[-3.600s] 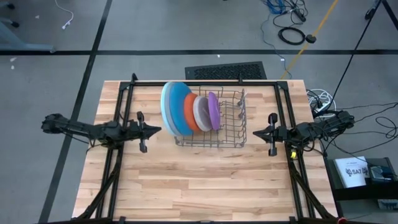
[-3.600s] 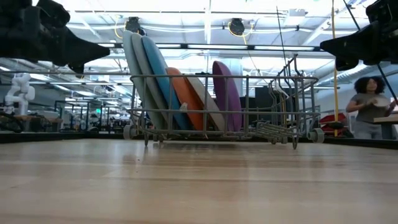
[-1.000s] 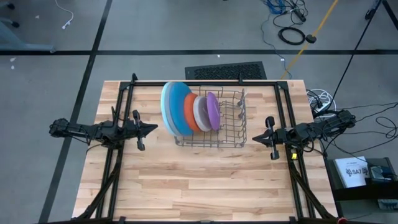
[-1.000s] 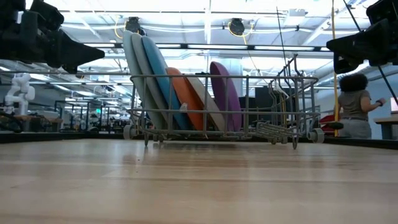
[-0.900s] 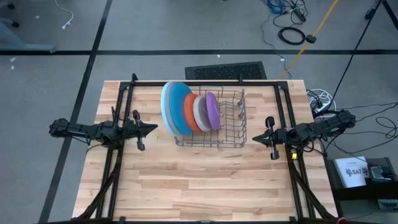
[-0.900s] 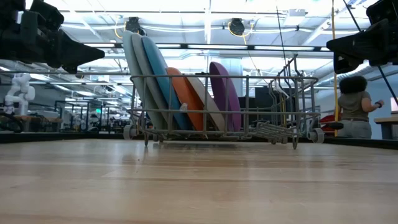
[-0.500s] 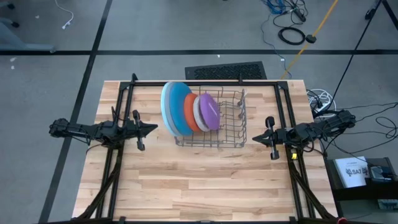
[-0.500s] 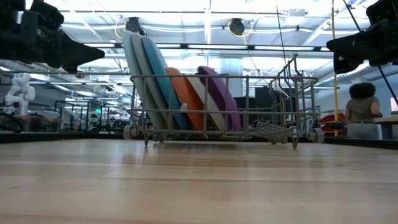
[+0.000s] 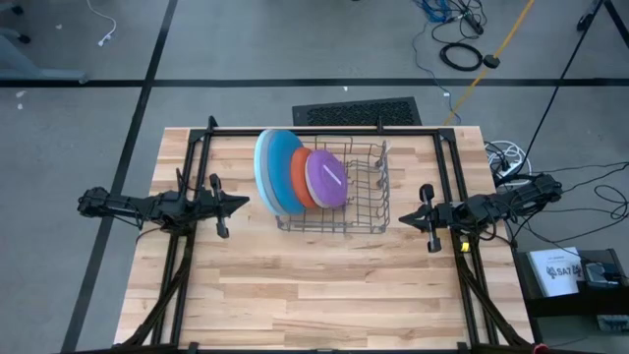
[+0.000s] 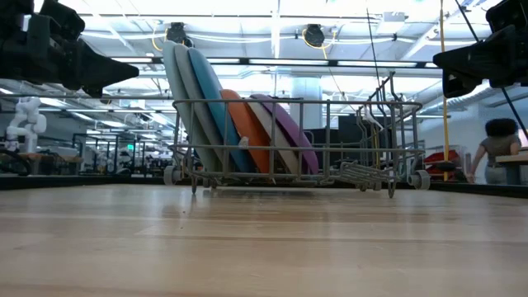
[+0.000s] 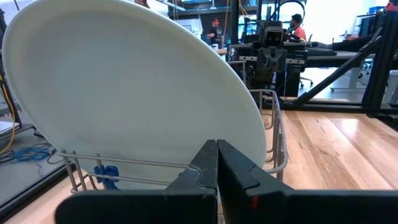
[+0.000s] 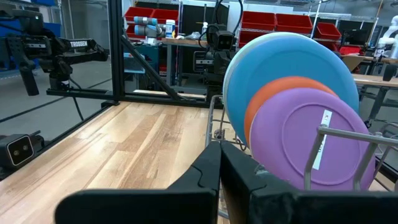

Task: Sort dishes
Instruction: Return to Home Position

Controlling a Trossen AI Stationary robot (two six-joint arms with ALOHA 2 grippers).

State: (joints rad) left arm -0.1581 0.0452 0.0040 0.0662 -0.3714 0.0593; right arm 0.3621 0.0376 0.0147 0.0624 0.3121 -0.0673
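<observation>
- High view: My left gripper hangs over the left side of the table. Its jaws are pressed together on nothing, and it points at the dish rack. My right gripper faces the rack from the other side, jaws likewise together and empty. Both are near the rack without touching it. Every plate stands in the rack's left half. From the outside in, I see the light blue plate, the pale grey plate, the darker blue plate and the orange plate. The purple plate comes last, tilted back onto its neighbours.
- Low view: The row leans inside the rack. The tall light blue, pale grey and darker blue plates stand at one end, and the orange one comes next. The off-white plate shows as a thin strip between the orange and the purple. A person stands in the room beyond the table.
- Left wrist view: My own fingers meet with no gap. Just past them the outermost plate fills most of the view, held behind the rack's wire rim.
- Right wrist view: My right jaws sit closed and empty. Beyond them the purple plate overlaps the orange one, and the darker blue plate rises behind both.
</observation>
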